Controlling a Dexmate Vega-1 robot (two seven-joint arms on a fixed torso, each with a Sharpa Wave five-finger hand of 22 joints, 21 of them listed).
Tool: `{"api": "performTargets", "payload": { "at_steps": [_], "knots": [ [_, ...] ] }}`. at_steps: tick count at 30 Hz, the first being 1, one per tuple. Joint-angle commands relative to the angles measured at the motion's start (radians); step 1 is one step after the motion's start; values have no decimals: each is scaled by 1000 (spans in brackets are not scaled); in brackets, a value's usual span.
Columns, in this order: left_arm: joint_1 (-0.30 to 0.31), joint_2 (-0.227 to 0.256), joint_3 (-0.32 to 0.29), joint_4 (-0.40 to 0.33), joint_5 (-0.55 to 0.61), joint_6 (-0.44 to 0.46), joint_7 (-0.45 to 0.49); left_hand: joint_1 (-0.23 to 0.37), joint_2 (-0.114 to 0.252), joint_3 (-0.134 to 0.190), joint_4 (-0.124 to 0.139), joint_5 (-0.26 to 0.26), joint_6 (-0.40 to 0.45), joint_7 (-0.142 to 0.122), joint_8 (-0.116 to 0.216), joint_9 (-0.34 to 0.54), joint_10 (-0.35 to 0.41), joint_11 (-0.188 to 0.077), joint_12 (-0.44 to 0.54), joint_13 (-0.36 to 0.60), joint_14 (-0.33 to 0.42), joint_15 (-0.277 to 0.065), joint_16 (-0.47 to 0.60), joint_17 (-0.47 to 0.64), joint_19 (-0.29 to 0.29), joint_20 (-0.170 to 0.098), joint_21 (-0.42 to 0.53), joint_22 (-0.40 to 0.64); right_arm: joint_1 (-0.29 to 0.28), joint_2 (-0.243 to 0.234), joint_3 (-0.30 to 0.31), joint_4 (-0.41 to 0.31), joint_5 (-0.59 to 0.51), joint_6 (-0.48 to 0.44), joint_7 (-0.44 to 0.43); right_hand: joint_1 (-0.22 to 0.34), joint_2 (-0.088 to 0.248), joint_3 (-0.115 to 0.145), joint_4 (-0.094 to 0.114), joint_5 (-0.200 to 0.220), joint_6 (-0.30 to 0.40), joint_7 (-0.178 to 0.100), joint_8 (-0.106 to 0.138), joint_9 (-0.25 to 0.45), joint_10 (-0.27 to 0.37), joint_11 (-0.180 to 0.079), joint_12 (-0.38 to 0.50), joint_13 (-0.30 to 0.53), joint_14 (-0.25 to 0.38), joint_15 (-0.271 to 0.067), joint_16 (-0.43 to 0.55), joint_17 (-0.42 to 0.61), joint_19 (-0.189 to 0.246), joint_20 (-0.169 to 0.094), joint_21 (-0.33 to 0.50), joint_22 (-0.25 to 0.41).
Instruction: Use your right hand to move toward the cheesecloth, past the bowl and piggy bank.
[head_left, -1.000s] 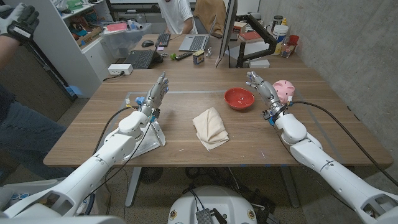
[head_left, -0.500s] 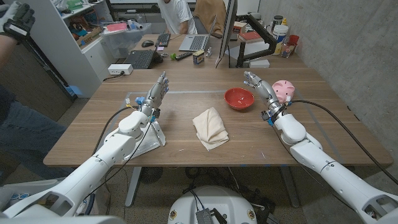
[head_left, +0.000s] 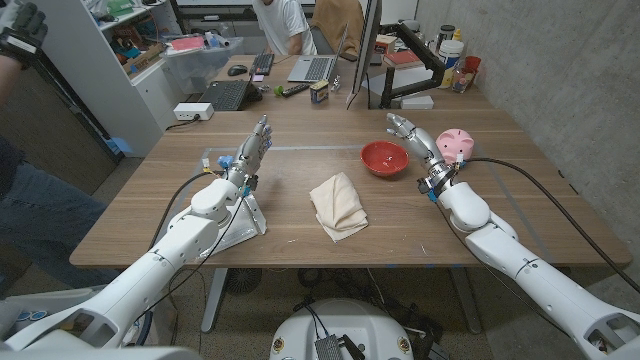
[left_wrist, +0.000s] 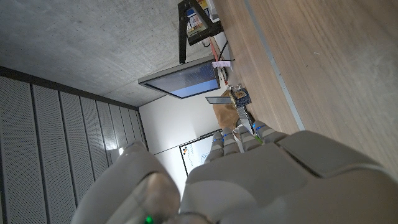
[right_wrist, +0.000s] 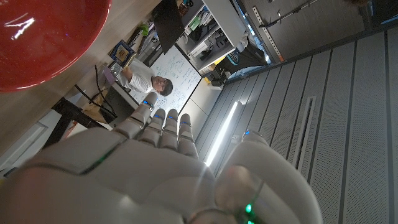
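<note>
Cheesecloth folded at frame centre in the head view, red bowl up right of it, pink piggy bank further right. Right hand between bowl and bank, fingers spread, empty. Left hand raised centre-left, likewise spread and empty; bowl rim close in the right wrist view.

The cheesecloth lies mid-table, bowl behind it to the right, piggy bank further right.

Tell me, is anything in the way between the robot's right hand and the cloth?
Yes, partly. The red bowl sits just beside the right hand, toward the cheesecloth. The piggy bank is on the hand's other side.
</note>
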Motion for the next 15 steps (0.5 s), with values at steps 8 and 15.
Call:
{"api": "performTargets", "payload": {
  "at_steps": [8, 15],
  "knots": [
    [-4, 3, 0, -9, 1, -3, -7, 1, 12, -2, 0, 8, 2, -3, -3, 1, 3, 1, -3, 0, -7, 2, -3, 3, -7, -49, -2, 6, 0, -8, -18, -36, -71, 6, -3, 9, 0, -1, -8, 6, 1, -6, 4, 4, 3, 0, 2, 2, -2, 0, 1, 3, 4, -15, -6, 2],
    [-7, 1, 3, -15, 8, -1, -1, 1, 13, -4, 0, 8, 3, -3, -3, 1, 5, 1, -2, 0, -5, 2, -3, 3, -6, -48, -2, 6, 0, -11, -20, -38, -76, 8, 1, 10, 0, -1, -10, 6, 1, -7, 4, 4, 4, -2, 2, 2, -2, -1, 1, 3, 4, -15, -8, 2]
  ]
}}
